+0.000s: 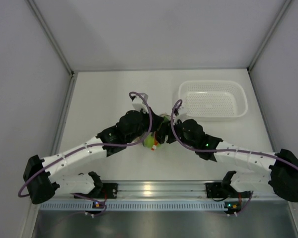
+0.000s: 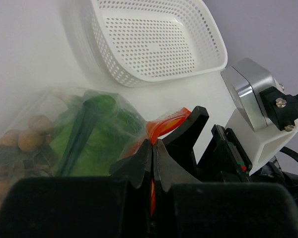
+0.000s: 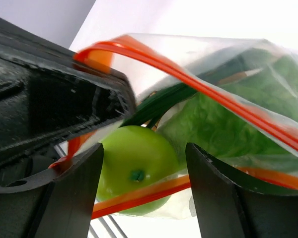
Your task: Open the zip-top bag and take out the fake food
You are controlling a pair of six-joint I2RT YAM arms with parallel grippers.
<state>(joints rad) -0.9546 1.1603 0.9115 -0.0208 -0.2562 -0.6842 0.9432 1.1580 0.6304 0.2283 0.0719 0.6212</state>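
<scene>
The zip-top bag (image 2: pixel 54 124) is clear with an orange-red zip strip (image 3: pixel 188 79), and it hangs between both grippers at the table's middle (image 1: pixel 152 141). My left gripper (image 2: pixel 153 145) is shut on the strip, which sticks out above and below its fingertips. The fake food is inside the bag: leafy green lettuce (image 2: pixel 111 121), a brown cluster of balls (image 2: pixel 25 141) and a lime-green fruit (image 3: pixel 136 158). My right gripper (image 3: pixel 144 173) is open, with one finger on each side of the fruit and a small gap at the right one only. The lower strip (image 3: pixel 149 193) crosses in front of the fruit.
A white perforated basket (image 1: pixel 238 106) stands at the back right of the table, just beyond the bag in the left wrist view (image 2: pixel 208 54). The two arms meet wrist to wrist over the bag. Side walls close in the table on the left and right.
</scene>
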